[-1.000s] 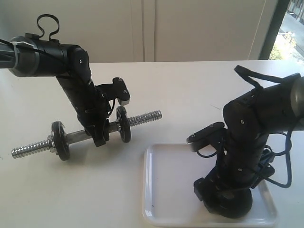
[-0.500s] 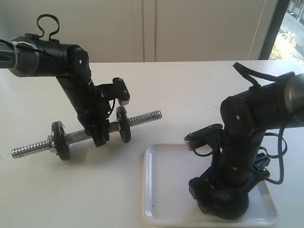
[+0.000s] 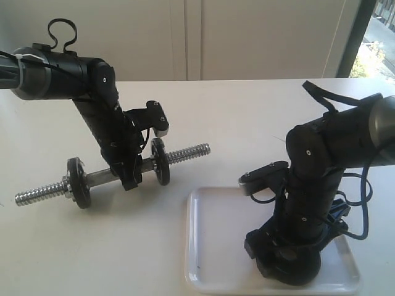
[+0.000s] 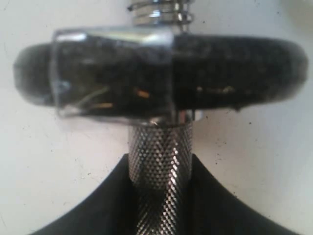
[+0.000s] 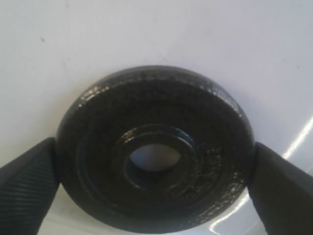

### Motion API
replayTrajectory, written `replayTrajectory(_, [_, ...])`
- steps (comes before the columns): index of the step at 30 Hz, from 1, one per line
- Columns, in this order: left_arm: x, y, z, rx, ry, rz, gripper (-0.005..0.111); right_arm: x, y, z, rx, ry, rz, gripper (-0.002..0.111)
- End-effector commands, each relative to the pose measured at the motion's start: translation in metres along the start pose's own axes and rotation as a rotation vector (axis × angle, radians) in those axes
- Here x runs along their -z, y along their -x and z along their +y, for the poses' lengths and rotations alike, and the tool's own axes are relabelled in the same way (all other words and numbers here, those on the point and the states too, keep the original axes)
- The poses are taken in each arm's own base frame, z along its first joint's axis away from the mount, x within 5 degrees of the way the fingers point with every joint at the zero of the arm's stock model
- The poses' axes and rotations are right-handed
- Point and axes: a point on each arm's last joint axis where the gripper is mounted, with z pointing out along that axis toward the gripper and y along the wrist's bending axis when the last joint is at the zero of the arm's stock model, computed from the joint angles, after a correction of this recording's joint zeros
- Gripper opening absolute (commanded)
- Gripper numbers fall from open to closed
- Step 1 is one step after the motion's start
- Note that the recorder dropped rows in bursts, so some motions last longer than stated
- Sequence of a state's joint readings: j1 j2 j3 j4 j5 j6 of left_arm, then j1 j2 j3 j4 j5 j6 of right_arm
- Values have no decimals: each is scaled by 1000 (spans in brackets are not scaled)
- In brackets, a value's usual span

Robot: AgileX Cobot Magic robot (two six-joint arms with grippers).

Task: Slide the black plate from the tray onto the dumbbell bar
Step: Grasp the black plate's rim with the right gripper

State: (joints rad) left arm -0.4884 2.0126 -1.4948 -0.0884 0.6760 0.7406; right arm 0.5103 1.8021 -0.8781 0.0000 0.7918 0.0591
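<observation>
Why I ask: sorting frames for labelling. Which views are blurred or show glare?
Left wrist view: the near disc is blurred, the knurled dumbbell bar sharp. Right wrist view: the black plate is fairly sharp, with glare streaks on the tray. Exterior view: even light, soft shadows.

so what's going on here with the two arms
The left pincer holds the dumbbell bar by its knurled middle. Two black discs sit on the bar. The right pincer straddles the black plate, which lies flat on the tray, fingers at its rim; whether it grips yet is unclear.
</observation>
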Motion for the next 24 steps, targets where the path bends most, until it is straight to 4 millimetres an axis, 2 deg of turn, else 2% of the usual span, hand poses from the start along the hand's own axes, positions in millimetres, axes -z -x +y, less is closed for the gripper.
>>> replayTrajectory(1, [44, 12, -3, 37, 38, -116, 0, -30, -13, 0, 16, -17, 115, 0])
replayTrajectory(11, [57, 12, -6, 64, 43, -135, 0, -27, -7, 2, 0, 1, 47, 0])
replayTrajectory(17, [63, 12, -8, 70, 32, -140, 0, 8, 4, 0, -26, 51, -177, 0])
replayTrajectory(19, [63, 12, -8, 70, 32, -140, 0, 26, 11, -5, -30, 114, -257, 0])
replayTrajectory(21, [63, 12, -8, 71, 27, -138, 0, 47, 22, -14, -39, 262, -364, 0])
replayTrajectory(24, [63, 12, -9, 72, 24, -138, 0, 59, 30, -29, -70, 374, -441, 0])
